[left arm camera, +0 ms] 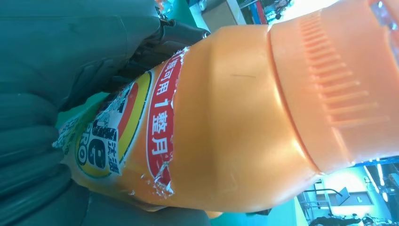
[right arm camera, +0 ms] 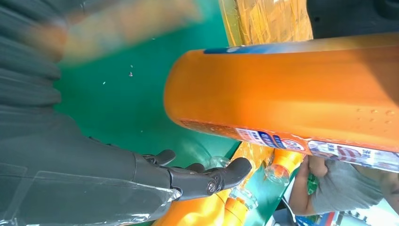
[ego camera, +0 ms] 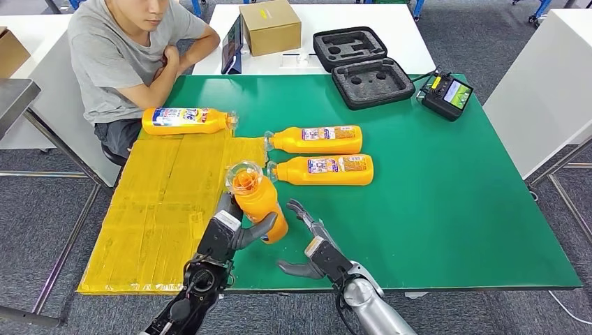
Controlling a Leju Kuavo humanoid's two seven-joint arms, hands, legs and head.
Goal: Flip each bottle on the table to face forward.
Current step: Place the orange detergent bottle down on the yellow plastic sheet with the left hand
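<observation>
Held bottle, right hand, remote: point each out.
held bottle (ego camera: pixel 260 202), head view, orange body below the cap.
right hand (ego camera: pixel 312 241), head view, middle of the open hand.
remote (ego camera: pixel 447 95), head view, dark casing beside its screen.

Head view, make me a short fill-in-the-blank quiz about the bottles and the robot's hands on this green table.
1. The left hand grips an orange bottle, while the right hand holds ____.
2. Besides the held bottle, ____ bottles lie on their sides.
3. The bottle nearest the person lies at the far edge of the ____ sheet.

Missing words: nothing; three; yellow
</observation>
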